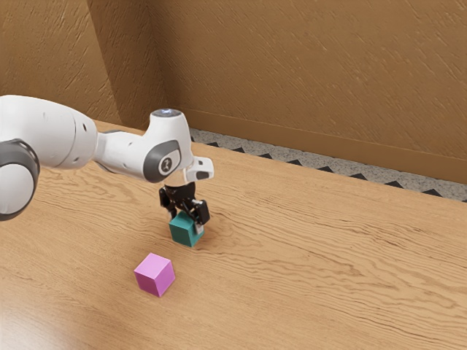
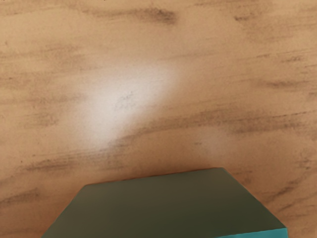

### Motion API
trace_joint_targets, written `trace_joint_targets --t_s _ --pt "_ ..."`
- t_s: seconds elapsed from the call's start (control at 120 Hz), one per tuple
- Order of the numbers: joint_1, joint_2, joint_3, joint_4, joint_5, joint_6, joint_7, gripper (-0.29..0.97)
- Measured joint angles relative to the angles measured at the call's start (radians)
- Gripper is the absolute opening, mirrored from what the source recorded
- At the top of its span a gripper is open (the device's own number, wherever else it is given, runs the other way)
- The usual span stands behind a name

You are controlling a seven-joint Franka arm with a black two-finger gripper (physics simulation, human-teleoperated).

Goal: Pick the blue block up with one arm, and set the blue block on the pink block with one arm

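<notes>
The blue block (image 1: 184,232), teal in colour, is on the wooden table (image 1: 328,255) near its middle. My gripper (image 1: 187,214) points straight down over it, with one finger on each side of the block's top, shut on it. The block's underside looks level with the tabletop. In the wrist view the blue block (image 2: 168,208) lies large just under the hand, with bare wood beyond it. The pink block (image 1: 155,274) stands on the table a short way in front of the blue one, toward the exterior view's lower left, apart from it.
A brown wall (image 1: 306,65) rises behind the table's far edge, with a grey patterned strip (image 1: 328,162) along its foot. My white arm (image 1: 87,142) comes in from the exterior view's left, above the table.
</notes>
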Motion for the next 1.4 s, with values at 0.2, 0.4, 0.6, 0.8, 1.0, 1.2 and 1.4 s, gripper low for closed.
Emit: trace_joint_targets --t_s 0.2,0.4,0.6,0.8,1.0,1.2,1.4 --pt "0.000 0.001 -0.001 0.000 -0.001 0.002 0.002 0.47" --pt "0.000 -0.002 -0.002 -0.001 0.002 0.002 0.000 0.42" --pt "-0.001 -0.021 -0.005 -0.003 0.004 0.002 -0.003 0.36" --pt "-0.003 -0.227 -0.005 -0.155 0.006 0.002 -0.011 0.33" --pt "-0.011 -0.439 -0.006 -0.352 0.008 0.004 -0.018 0.33" --pt "-0.021 -0.521 -0.009 -0.470 0.001 0.010 -0.026 0.33" --pt "-0.040 -0.550 -0.008 -0.524 -0.005 0.017 -0.031 0.33"
